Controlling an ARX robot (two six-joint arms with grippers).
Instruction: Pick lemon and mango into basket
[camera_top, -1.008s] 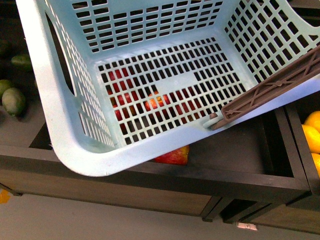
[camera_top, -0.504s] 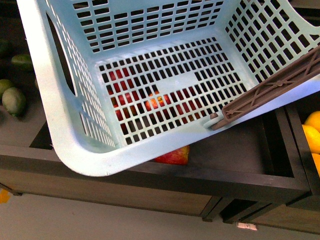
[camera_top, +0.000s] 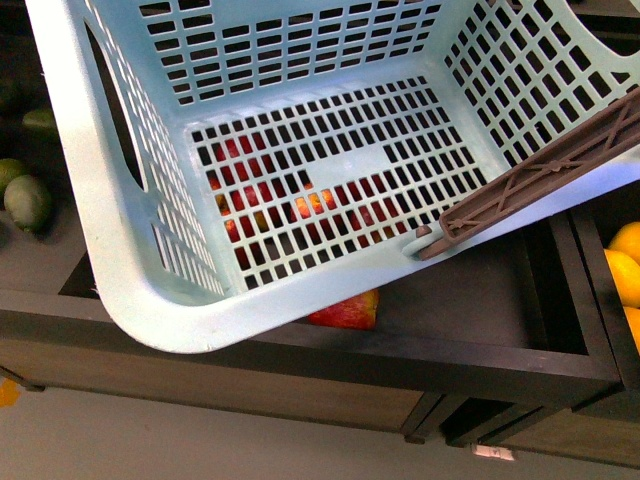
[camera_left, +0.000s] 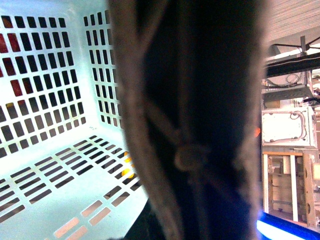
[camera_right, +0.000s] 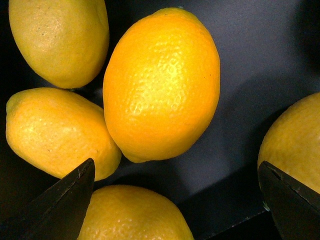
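Right wrist view: the bright yellow-orange oval lemon (camera_right: 160, 85) with pebbled skin is seen lying on a dark bin floor (camera_right: 250, 60), directly ahead of the right gripper (camera_right: 175, 167). The 2 dark fingertips (camera_right: 65, 200) are spread wide to either side, and nothing is held between them. 4 paler yellow lemons (camera_right: 57, 132) are crowded around it, and 1 appears to touch its side. The jaws are therefore best lowered centred across the short axis of the target alone and closed gently. A skewed descent is judged likely to nudge or pinch a neighbour.

In the front view, the large pale aqua-blue slotted plastic basket (camera_top: 150, 300) with its brown swing handle (camera_top: 530, 180) is seen tilted above the dark wooden shelf (camera_top: 300, 360). It is empty, and red fruit (camera_top: 345, 310) lies under it. The mango cannot be singled out.

In the left wrist view the frame is filled by the blurred handle, and whether the left gripper is closed on it cannot be told.
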